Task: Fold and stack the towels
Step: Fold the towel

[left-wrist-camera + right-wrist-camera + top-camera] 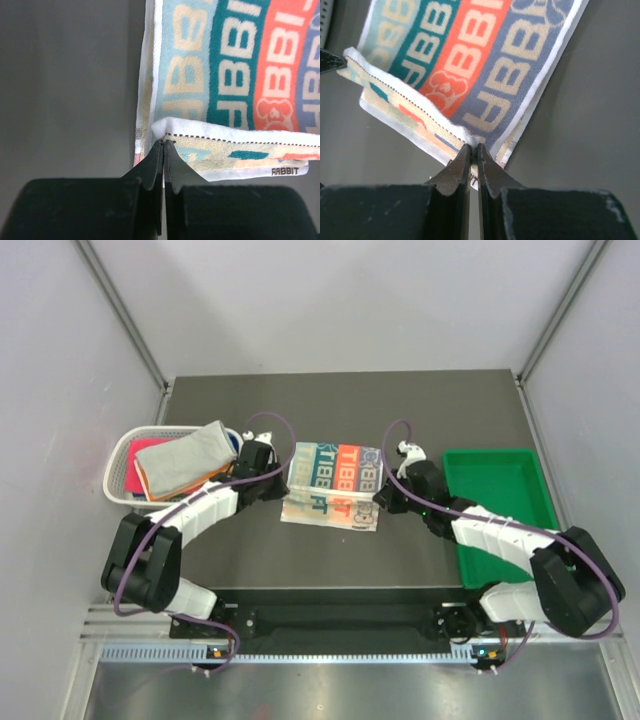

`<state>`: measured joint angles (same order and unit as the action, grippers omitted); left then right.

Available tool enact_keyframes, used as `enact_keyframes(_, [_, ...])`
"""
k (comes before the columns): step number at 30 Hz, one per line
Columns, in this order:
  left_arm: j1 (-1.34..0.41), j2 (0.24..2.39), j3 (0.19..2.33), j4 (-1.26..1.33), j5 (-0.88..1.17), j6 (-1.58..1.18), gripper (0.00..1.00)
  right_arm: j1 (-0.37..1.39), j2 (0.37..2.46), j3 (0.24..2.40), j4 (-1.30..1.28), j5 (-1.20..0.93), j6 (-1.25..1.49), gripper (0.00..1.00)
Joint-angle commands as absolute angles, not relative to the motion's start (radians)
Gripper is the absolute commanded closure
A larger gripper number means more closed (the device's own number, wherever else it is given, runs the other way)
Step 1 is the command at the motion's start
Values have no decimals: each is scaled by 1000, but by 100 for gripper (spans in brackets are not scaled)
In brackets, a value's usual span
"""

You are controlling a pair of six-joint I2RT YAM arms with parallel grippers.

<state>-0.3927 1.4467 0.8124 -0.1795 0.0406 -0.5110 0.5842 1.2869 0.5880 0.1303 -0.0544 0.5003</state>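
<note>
Since the towel [333, 485], left of the tray [500, 462], is pinched only by two corners in the closed left fingers [150, 167] and right fingers [460, 167], a skewed fold could be caused by slippage.

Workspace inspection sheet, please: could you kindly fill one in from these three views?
Surface: dark grey table.
Job's things: white-hemmed letter-print towel in teal, orange and blue at centre, near hem raised, paler reverse showing; grey towel and pink-red cloth in the white mesh basket on the left.
Clutter: green plastic tray on the right, nothing seen inside.
Grippers: left gripper and right gripper each shut on one end of the raised hem.
Cables: purple cable looping above each wrist.
Surroundings: pale walls; metal rail in front.
</note>
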Motion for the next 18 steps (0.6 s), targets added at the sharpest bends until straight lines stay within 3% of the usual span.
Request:
enact_keyframes(1, [-399, 1447, 782, -153, 44, -512, 99, 604, 1311, 562, 192, -57, 515, 100])
enact_keyframes(5, [-400, 1463, 761, -133, 51, -515, 95, 607, 1336, 540, 213, -71, 519, 93])
enact_keyframes(9, [-405, 1437, 758, -143, 54, -514, 75, 615, 1318, 519, 215, -81, 523, 77])
enact_keyframes(13, [-407, 1373, 773, -184, 38, -508, 72, 618, 1266, 508, 189, -89, 523, 66])
enact_keyframes(18, [-407, 1306, 802, -262, -17, -506, 72, 621, 1192, 509, 129, -84, 519, 63])
